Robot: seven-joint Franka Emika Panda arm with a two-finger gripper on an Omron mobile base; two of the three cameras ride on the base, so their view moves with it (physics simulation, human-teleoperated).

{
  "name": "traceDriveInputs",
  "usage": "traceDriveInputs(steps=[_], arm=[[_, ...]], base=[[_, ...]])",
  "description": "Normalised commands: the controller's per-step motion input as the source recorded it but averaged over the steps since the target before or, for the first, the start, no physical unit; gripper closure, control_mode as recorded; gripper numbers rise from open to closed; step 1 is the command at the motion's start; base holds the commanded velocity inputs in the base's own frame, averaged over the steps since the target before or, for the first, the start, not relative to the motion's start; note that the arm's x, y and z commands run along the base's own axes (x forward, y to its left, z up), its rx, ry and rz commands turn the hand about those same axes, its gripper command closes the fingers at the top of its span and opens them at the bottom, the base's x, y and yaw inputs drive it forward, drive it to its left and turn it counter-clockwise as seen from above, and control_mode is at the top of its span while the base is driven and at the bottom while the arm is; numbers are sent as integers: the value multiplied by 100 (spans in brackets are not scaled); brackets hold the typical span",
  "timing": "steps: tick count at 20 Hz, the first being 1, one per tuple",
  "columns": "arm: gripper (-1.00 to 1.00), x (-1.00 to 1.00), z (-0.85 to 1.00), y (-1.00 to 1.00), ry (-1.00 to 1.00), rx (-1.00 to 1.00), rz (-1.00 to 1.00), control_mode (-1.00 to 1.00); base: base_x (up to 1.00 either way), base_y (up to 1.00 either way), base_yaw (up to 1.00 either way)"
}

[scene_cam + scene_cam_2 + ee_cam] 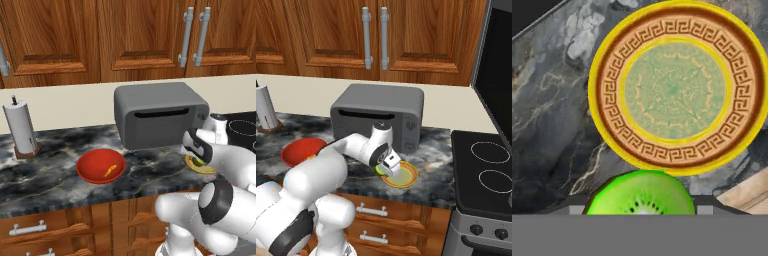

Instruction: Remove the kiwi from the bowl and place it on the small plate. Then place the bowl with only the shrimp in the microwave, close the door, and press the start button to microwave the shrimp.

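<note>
Between the jaws sat the kiwi (640,194), gripped on both sides with its cut green face toward the hand camera. The gripper (387,167) hung above the near-left edge of the plate (404,176), with the kiwi (379,169) showing as a green spot at the finger tips. From the hand camera, the plate (677,85) lay just past the kiwi on the dark marbled counter (552,130); its yellow rim, brown key-pattern band and pale green centre were bare.

From the left camera, the gripper (196,156) stood over the plate (210,169), in front of the toaster oven (160,114).

The bowl (100,165) rested on the counter well left of the plate, upright, with the shrimp (110,171) lying inside it to the right of centre. A paper towel roll (20,127) stood near the wall, left of the bowl.

A stove (486,175) adjoined the counter on the right. Wooden cabinets (376,35) ran along the wall above.
</note>
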Motion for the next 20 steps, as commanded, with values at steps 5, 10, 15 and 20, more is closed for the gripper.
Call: traceDriveInputs(steps=[5,10,15,20], arm=[[100,24,-21,-59,18,4,-10,-100],[100,39,-9,-42,14,4,0,-100],[100,22,-25,-66,4,8,0,-100],[100,33,-24,6,2,0,-1,-100]], base=[[0,0,0],[0,0,0],[0,0,0],[0,0,0]])
